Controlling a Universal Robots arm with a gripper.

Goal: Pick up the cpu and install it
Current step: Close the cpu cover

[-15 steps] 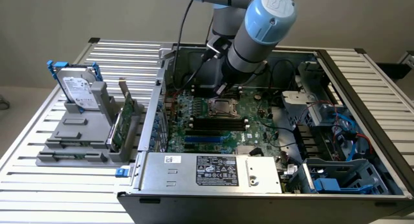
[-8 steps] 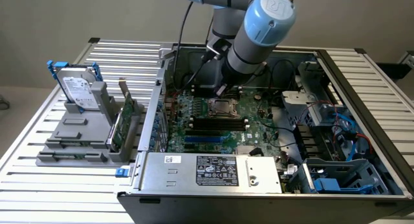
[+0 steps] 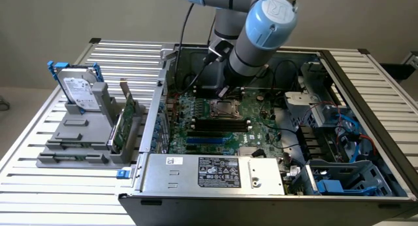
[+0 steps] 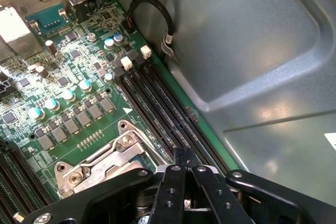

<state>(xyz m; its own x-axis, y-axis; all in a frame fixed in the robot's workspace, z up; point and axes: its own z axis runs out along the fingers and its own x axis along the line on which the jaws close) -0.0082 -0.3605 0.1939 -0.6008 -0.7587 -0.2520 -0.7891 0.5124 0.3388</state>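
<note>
My gripper [image 4: 184, 179] hangs inside the open computer case, low over the green motherboard [image 4: 79, 103]. Its two black fingers are pressed together and I see nothing between them. Right beside the fingertips lies the square metal-framed CPU socket [image 4: 100, 166], which also shows in the exterior view as the socket [image 3: 224, 107], just below the arm's grey wrist [image 3: 251, 50]. The black memory slots [image 4: 157, 108] run past the fingers on the other side. The cpu is hidden from me.
The case's grey side wall [image 4: 252, 51] rises close by the slots, with a black cable loop [image 4: 157, 17] on it. On the exterior view's left, a hard drive [image 3: 80, 91] with a blue bracket stands in a grey holder. The power supply [image 3: 216, 172] sits at the case front.
</note>
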